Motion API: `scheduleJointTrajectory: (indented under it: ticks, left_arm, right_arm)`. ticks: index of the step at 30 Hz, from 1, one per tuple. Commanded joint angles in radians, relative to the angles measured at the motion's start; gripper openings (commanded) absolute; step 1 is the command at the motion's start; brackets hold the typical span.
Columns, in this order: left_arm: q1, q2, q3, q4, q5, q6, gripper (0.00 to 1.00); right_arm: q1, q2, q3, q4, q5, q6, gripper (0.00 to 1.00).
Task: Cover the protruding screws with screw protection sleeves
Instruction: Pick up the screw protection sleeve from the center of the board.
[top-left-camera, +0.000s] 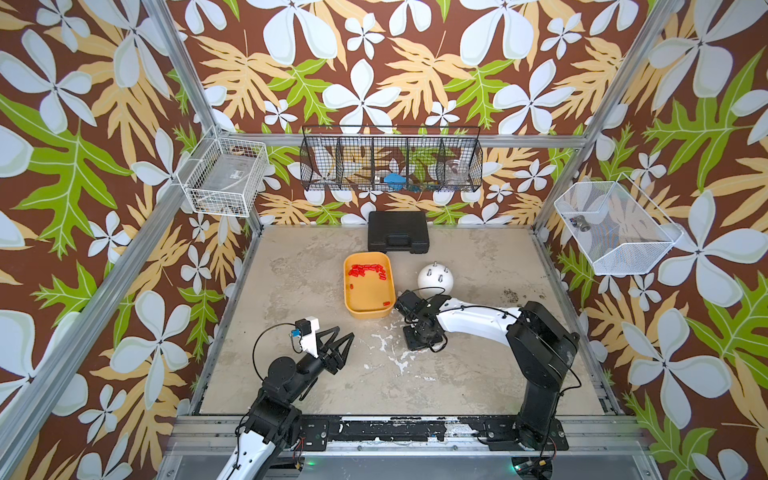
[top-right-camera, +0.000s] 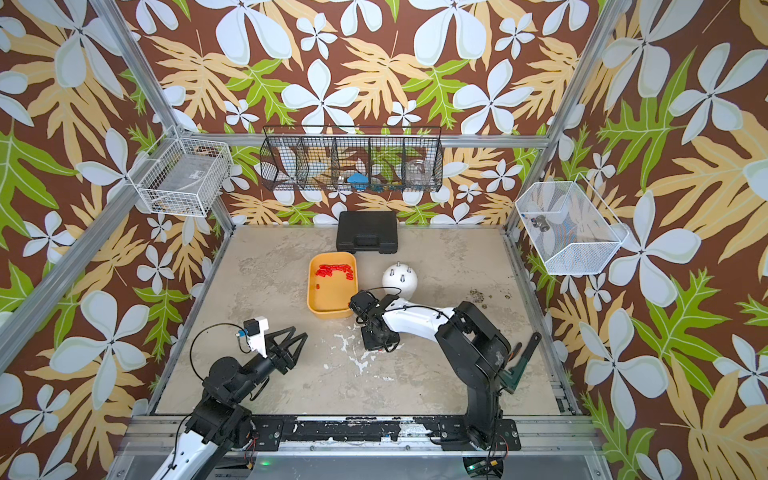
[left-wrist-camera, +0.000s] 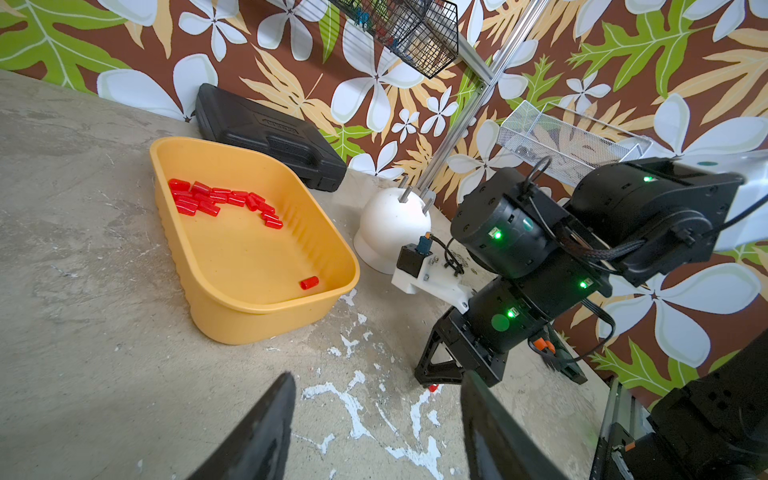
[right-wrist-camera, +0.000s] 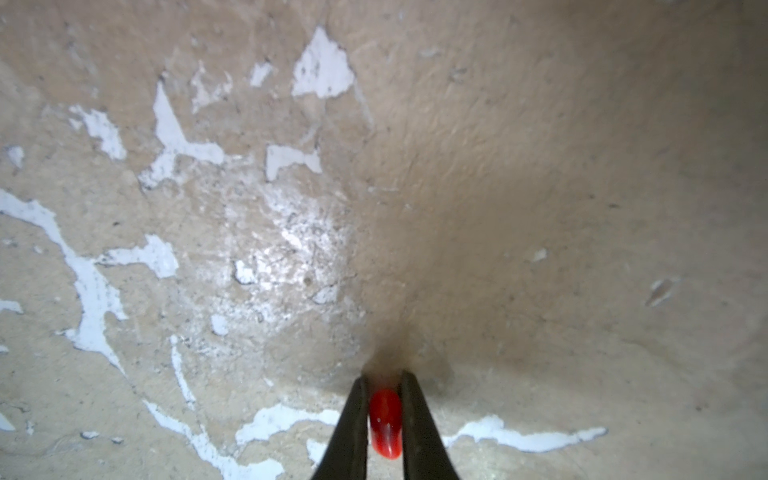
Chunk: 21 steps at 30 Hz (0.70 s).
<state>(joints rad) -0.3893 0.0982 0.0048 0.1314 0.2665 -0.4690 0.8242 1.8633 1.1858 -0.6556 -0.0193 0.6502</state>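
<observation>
The protruding screws (top-left-camera: 434, 265) (left-wrist-camera: 405, 194) stick up bare from a white dome (top-left-camera: 435, 281) (top-right-camera: 400, 280) (left-wrist-camera: 388, 226). Several red screw protection sleeves (top-left-camera: 368, 271) (left-wrist-camera: 208, 200) lie in a yellow tray (top-left-camera: 350, 305) (left-wrist-camera: 266, 320) left of the dome. My right gripper (right-wrist-camera: 384, 379) points straight down at the table in front of the dome, shut on one red sleeve (right-wrist-camera: 385, 419) (left-wrist-camera: 433, 388) that stands on end between the fingers. My left gripper (top-left-camera: 347, 338) (left-wrist-camera: 374, 380) hovers open and holds nothing, near the table's front left, aimed toward the tray.
A black case (top-left-camera: 398, 231) lies against the back wall behind the tray. Wire baskets hang on the left wall (top-left-camera: 224, 183), back wall (top-left-camera: 390, 160) and right wall (top-left-camera: 615, 228). White paint patches (top-left-camera: 390, 353) mark the table between the grippers.
</observation>
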Motion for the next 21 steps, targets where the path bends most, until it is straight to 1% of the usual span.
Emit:
scheduleJointTrajectory:
  ticks: [1,8,14,21]
  left_arm:
    - [0.000,0.000,-0.022,0.027,0.004,0.006,0.64]
    - [0.000,0.000,-0.022,0.027,0.002,0.006,0.64]
    - [0.000,0.001,-0.022,0.029,0.002,0.006,0.64]
    - [0.000,0.016,-0.021,0.036,0.002,0.006,0.64]
  right_arm:
    - [0.001,0.001,0.000,-0.028,0.002,-0.001,0.14]
    - [0.001,0.016,0.016,-0.019,-0.005,-0.011,0.09]
    - [0.003,0.018,0.034,-0.009,-0.014,-0.012,0.09]
    - [-0.024,-0.015,0.068,0.015,-0.026,-0.031,0.09]
